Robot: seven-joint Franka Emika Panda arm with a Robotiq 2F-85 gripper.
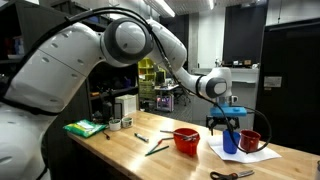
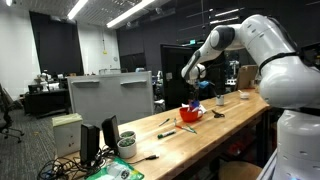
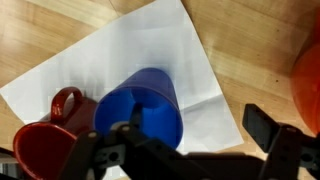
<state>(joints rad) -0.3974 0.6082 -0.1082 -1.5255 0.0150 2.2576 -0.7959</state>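
I have the jaws spread wide and grasping nothing, with the gripper [image 3: 190, 150] poised over the blue cup [image 3: 140, 112]. The cup stands upright on a white paper sheet [image 3: 120, 50] on the counter [image 1: 120, 150], just beside a red mug [image 3: 45, 140]. A red bowl [image 1: 186, 140] sits near. Any lettering is too small for me to read.

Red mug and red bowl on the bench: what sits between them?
A blue cup sits between the red mug and the red bowl, on white paper, under the gripper; the wrist view shows it plainly.
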